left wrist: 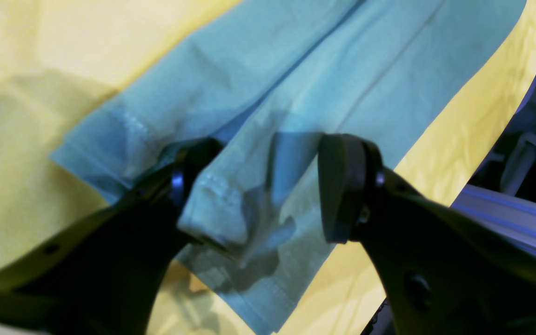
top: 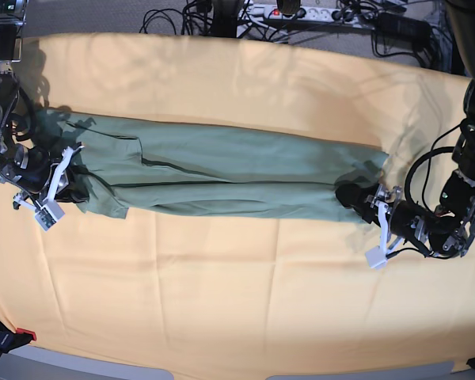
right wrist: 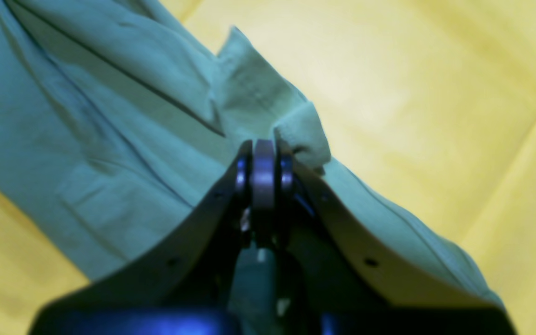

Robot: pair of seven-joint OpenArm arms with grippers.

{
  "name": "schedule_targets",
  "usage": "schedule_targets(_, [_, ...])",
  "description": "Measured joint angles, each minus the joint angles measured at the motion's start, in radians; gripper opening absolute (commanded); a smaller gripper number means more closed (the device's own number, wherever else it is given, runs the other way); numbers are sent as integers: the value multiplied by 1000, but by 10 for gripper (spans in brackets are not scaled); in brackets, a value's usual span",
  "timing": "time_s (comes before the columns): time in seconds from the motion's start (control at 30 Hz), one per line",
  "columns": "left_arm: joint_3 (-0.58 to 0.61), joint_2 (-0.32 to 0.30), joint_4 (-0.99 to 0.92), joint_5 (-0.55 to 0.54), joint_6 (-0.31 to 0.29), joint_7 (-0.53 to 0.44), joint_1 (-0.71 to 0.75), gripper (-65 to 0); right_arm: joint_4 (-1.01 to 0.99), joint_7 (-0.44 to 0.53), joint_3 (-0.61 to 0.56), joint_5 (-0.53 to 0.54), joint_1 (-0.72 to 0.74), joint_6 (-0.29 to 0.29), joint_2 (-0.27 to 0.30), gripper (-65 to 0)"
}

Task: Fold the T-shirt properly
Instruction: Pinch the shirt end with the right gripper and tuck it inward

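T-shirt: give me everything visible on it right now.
The T-shirt is sage-green, soft cotton-looking, folded lengthwise into a long narrow band lying flat across the yellow-orange cloth. Layered edges run along its length, with creases and a stitched hem at one end. The right tool is shut on a bunched edge at its end; the left tool is open, straddling the hemmed corner at the other end. No neckline or tag is visible.

My left gripper point(left wrist: 268, 186) has dark curved fingers point(left wrist: 347, 186) with round grey pads and small screw holes. My black arms carry looping black cables and white plastic brackets point(top: 378, 255).
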Motion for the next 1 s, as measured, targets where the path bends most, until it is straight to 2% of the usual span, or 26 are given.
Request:
schedule_targets(0.1, [0,0,0,0,0,0,0,-277,17,-34,0,14,0,0,0,-650])
schedule_targets(0.3, [0,0,0,0,0,0,0,-277,17,-176,0,148,-3,0,0,-650])
schedule_targets(0.5, [0,0,0,3,0,-8,0,-277,17,-307,0,165,-3,0,2,-650])
schedule_targets(0.77, [0,0,0,3,0,-10,0,-277,17,-344,0,160,-2,0,39,-650])
schedule_targets(0.8, [0,0,0,3,0,-11,0,-277,17,-357,0,151,-2,0,42,-616])
schedule_targets(0.9, [0,0,0,3,0,-14,0,-277,17,-388,0,169,-4,0,60,-384])
schedule_targets(0.93, [0,0,0,3,0,-14,0,-277,17,-404,0,189,-3,0,70,-336])
schedule_targets(1.0, [0,0,0,3,0,-14,0,-277,20,-422,0,205,-2,0,91,-318])
